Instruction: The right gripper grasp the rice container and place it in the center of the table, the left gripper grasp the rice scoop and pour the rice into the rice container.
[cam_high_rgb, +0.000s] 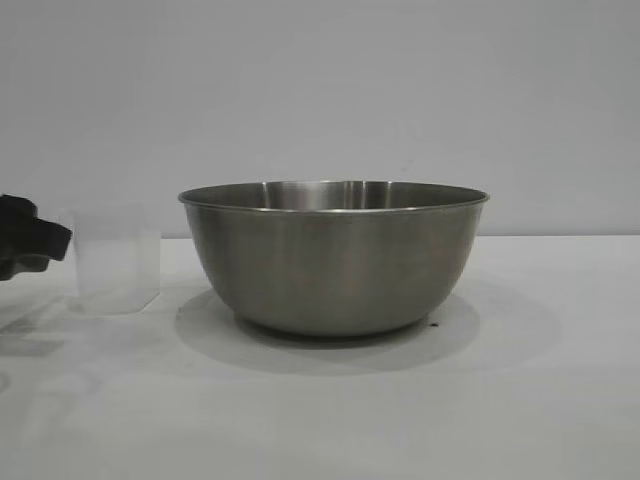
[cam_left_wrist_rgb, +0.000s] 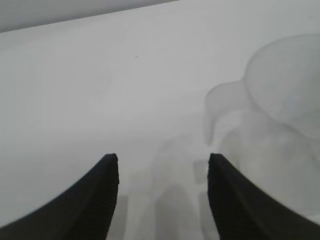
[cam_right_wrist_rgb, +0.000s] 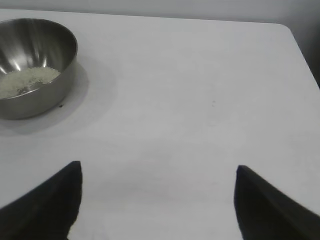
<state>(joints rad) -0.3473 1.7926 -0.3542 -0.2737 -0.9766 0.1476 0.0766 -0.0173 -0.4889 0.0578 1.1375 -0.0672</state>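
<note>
White table (cam_high_rgb: 520, 400), rice scoop (cam_high_rgb: 117, 260) beside rice container (cam_high_rgb: 333, 255); rice (cam_right_wrist_rgb: 27, 80) inside

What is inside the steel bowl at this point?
The rice container holds a patch of rice on its bottom; its near wall hides part of the floor, and the exterior view shows nothing inside.

No text, label, brand, number or sign can be read anywhere. The steel rice container (cam_high_rgb: 333, 260) has a plain brushed wall with no marking. The clear rice scoop (cam_high_rgb: 117, 260) shows no readable scale or print. The white counter (cam_right_wrist_rgb: 200, 100) is unmarked.
</note>
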